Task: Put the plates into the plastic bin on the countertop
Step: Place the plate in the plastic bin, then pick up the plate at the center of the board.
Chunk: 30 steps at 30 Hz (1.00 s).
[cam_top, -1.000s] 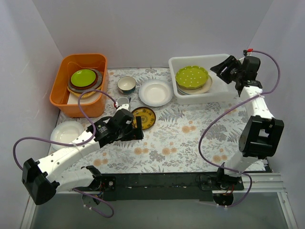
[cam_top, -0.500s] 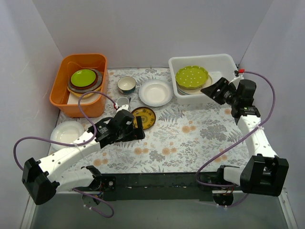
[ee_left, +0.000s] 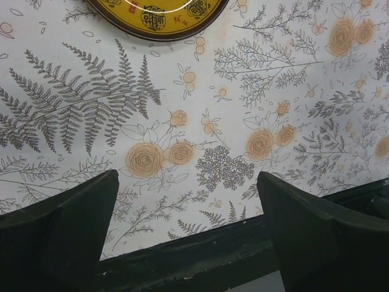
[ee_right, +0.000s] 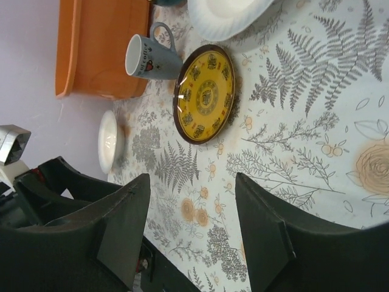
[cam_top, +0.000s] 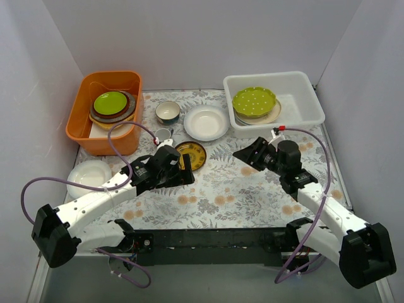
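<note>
Holds nothing in the left gripper [ee_left: 186,182], spread wide just beside the near-left edge of the brown-and-yellow plate [cam_top: 190,156]. Holds nothing in the right gripper [ee_right: 191,182] either, likewise spread, facing that plate from its right, apart. Beyond that plate, flat on the worktop [cam_top: 243,189]: a white plate [cam_top: 206,122]. Farther right of it, in the plastic bin [cam_top: 300,104]: the lime dotted plate [cam_top: 254,101] atop other plates [cam_top: 273,113].

Countertop [cam_top: 227,183] with plastic bin [cam_top: 287,129], orange tub [cam_top: 117,144], three loose plates [cam_top: 205,122], bowl [cam_top: 167,112], cup [cam_top: 163,134]
</note>
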Tool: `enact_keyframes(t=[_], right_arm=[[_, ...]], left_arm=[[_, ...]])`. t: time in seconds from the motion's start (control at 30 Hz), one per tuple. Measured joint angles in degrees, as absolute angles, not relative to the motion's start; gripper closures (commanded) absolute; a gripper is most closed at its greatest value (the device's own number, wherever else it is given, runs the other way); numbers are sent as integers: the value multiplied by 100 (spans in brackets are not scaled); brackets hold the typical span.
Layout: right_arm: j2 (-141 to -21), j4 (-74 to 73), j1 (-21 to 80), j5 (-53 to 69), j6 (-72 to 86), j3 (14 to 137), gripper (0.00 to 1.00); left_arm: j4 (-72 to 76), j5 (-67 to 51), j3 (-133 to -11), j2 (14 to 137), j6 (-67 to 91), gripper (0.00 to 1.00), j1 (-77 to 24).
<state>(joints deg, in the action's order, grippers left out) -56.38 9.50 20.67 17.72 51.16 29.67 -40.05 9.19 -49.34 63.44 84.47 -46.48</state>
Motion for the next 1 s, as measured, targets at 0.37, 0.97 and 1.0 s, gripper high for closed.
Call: enact_keyframes(t=[0.37,0.97,1.0], right_arm=[[-6847,3461,3028,178,6700,1577,40],[-11404,8125,3769,-1527,8899,2327,23],[-11596,8311,3789,-1632,9013,2438,24]], left_arm=[[-3765,845,-4934,6565,8420,2,-4652],[-3828,854,-4934,6401,8350,2,-4652],[-3846,854,-4934,6401,8335,2,-4652]])
